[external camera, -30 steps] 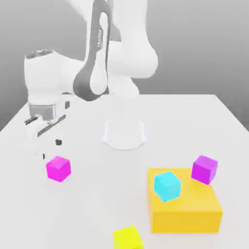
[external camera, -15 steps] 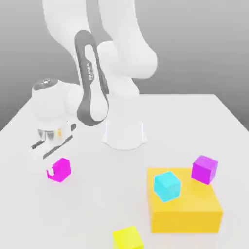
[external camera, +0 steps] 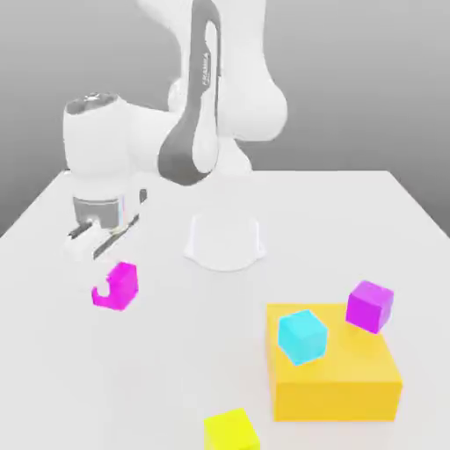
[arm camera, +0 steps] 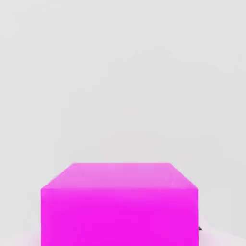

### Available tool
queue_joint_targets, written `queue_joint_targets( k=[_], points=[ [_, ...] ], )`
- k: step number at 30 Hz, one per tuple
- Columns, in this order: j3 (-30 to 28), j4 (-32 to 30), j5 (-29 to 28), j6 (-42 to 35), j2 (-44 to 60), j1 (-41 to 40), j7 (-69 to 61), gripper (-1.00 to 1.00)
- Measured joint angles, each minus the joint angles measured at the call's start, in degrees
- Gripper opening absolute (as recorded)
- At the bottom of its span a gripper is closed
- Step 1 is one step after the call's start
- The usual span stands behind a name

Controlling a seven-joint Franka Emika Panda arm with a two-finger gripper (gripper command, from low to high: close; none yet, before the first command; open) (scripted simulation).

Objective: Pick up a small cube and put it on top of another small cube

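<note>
The pink cube (external camera: 116, 286) is clamped between the gripper (external camera: 105, 283) fingers, up off the white table (external camera: 158, 369) on the exterior view's left side. So the pickup looks done and it's carry time. Next it needs to swing over to the purple cube (external camera: 369, 306), which sits on the back corner of the big orange block (external camera: 334, 373), line up above it and lower gently.
</note>
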Motion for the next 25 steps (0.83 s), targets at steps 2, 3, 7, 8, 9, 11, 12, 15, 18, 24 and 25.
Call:
queue_joint_targets(
  k=[2,3,7,8,9,11,12,15,18,24,25],
  points=[
    [3.5,1.7,1.8,-3.0,-1.6,3.9,0.3,-1.00],
    [5.0,2.6,2.6,-4.4,-2.3,6.1,0.5,-1.00],
    [10.7,6.0,5.5,-10.2,-5.1,15.2,1.6,-1.00],
    [12.3,6.9,6.3,-11.6,-5.7,17.4,1.9,-1.00],
    [13.9,7.8,7.1,-13.0,-6.4,19.6,2.1,-1.00],
    [17.0,9.4,8.5,-15.8,-7.5,23.9,2.7,-1.00],
    [18.5,10.3,9.2,-17.1,-8.1,26.1,3.0,-1.00],
    [23.4,12.8,11.4,-21.1,-9.5,32.7,4.0,-1.00],
    [26.6,12.7,10.5,-18.1,-6.3,33.7,5.6,-1.00],
    [28.9,11.0,7.8,-10.1,0.3,32.4,8.0,1.00],
    [28.9,11.0,7.8,-10.1,0.3,32.4,8.0,1.00]
  ],
)
